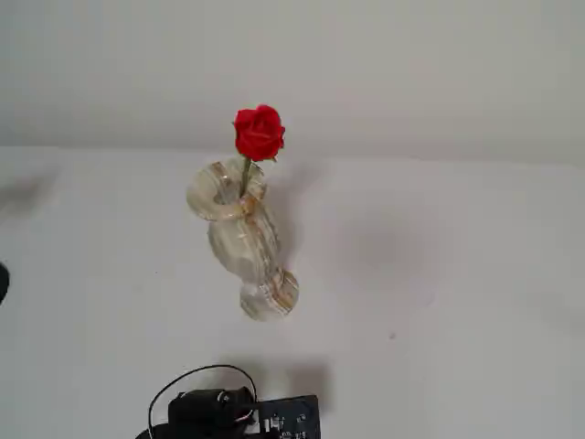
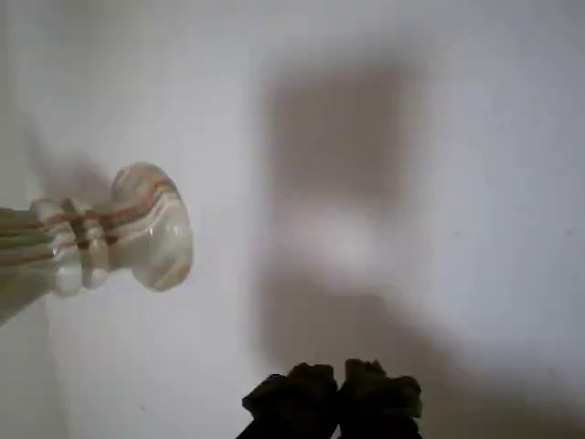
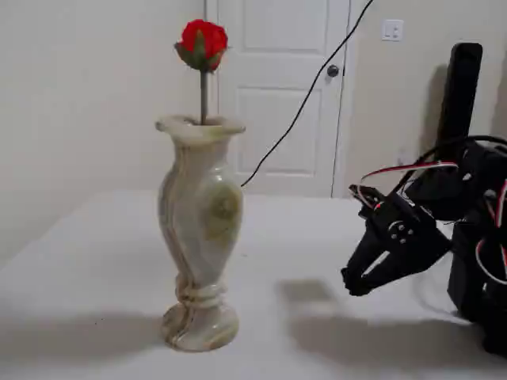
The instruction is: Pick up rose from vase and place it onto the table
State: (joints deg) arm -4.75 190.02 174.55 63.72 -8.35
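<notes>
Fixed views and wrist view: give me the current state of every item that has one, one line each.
rose: upright, stem standing in the vase, not gripped.
vase: upright on its foot, holding the rose.
end effector: fingertips together, empty, low above the table, apart from the vase.
table: bare white surface, no rose on it.
door: closed.

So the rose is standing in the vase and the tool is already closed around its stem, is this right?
Not quite. The rose does stand in the vase, but the tool is not on its stem: a fixed view shows it low beside the vase, well apart from it, holding nothing.
</notes>
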